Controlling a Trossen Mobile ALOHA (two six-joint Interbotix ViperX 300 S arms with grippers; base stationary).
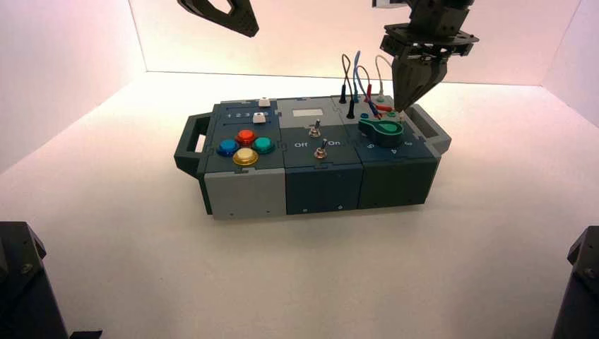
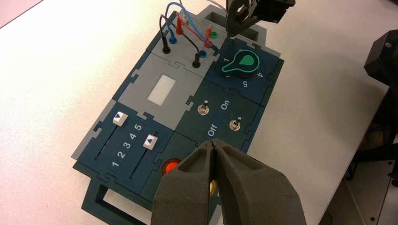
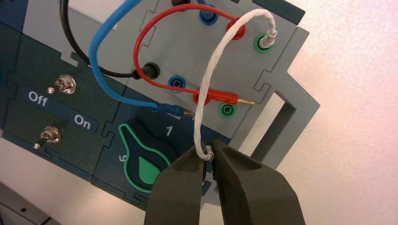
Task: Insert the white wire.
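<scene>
My right gripper [image 3: 210, 152], bottom center in its wrist view, pinches the white wire [image 3: 210, 70], hiding the held plug.

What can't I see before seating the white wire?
- Right wrist view: the white wire's held plug, mostly hidden by the right gripper beside the knob.
- Left wrist view: blue button, green button, behind the idle left gripper above the box.
- High view: left arm, cut by edge.
</scene>
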